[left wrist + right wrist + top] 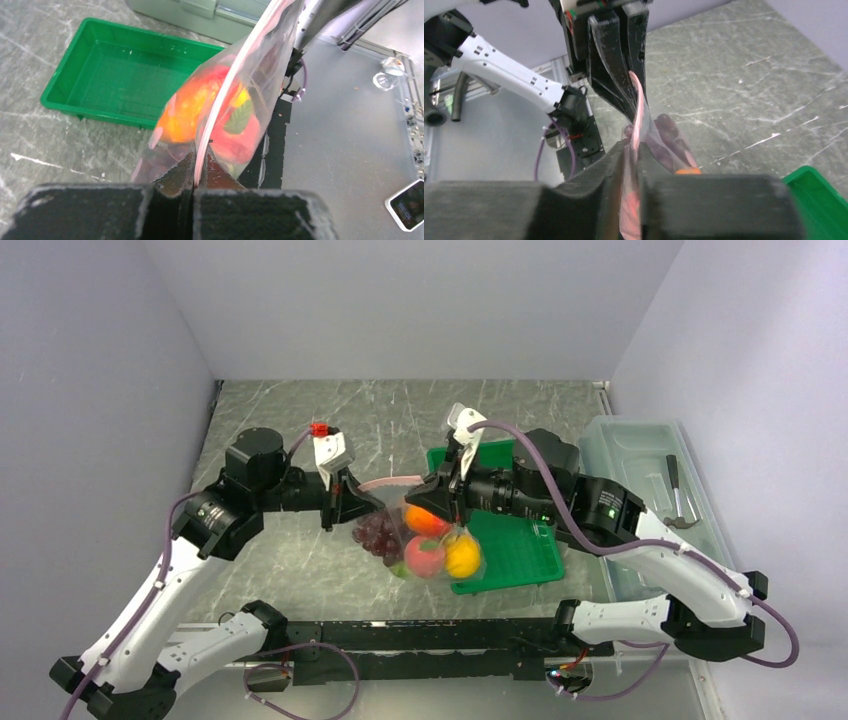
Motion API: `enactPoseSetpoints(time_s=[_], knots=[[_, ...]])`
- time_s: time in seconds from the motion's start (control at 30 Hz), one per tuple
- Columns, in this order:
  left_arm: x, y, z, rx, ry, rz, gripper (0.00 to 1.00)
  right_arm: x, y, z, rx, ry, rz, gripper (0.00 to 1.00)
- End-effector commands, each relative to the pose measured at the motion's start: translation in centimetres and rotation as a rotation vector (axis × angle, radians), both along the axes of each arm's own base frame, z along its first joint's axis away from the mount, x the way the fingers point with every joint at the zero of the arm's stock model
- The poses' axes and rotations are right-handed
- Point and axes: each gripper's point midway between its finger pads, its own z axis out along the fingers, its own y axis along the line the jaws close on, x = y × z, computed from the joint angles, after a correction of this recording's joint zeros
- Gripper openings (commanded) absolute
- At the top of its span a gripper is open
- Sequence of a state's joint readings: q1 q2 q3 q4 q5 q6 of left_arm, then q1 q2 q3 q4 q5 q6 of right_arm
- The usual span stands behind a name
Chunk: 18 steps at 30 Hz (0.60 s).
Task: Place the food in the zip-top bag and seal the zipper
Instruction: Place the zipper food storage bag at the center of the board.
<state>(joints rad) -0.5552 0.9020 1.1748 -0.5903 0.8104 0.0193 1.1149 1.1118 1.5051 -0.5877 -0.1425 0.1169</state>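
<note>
The clear zip-top bag [425, 540] hangs above the table between my two grippers. It holds the food: the dark grapes [378, 533], a red-orange fruit [428, 521], a yellow lemon [462, 558] and a red fruit [424, 558]. The pink zipper [390, 482] runs taut between the grippers. My left gripper [352, 502] is shut on the strip's left end [200, 165]. My right gripper [432, 490] is shut on the strip [636, 150] further right. The right wrist view shows the left gripper [628, 97] pinching the strip and the grapes [669, 140] in the bag.
The green tray [515, 555] lies under and right of the bag and also shows in the left wrist view [115, 75]. A clear lidded box [640, 465] with a black-handled metal utensil stands at the right wall.
</note>
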Motion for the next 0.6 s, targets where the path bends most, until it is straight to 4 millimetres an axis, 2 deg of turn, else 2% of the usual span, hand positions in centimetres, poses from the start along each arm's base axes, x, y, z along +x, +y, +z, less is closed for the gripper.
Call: enactPoseSetpoints(time_s=[0.0, 0.1, 0.23, 0.37, 0.57], knots=[[1.7, 0.4, 1.7, -0.005, -0.077, 0.077, 0.0, 0.9, -1.7, 4.9, 0.162, -0.073, -0.091, 0.3], [2.8, 0.7, 1.6, 0.017, -0.083, 0.134, 0.0, 2.1, -3.0, 4.6, 0.147, -0.076, -0.183, 0.47], [4.5, 1.3, 1.9, 0.055, -0.099, 0.224, 0.0, 2.3, -4.7, 4.7, 0.137, -0.096, -0.23, 0.6], [6.5, 2.5, 2.3, 0.085, -0.131, 0.347, 0.0, 2.2, -6.5, 4.7, 0.151, -0.115, -0.268, 0.68], [9.2, 4.6, 2.8, 0.133, -0.191, 0.521, 0.0, 2.3, -8.0, 3.3, 0.14, -0.111, -0.31, 0.7]])
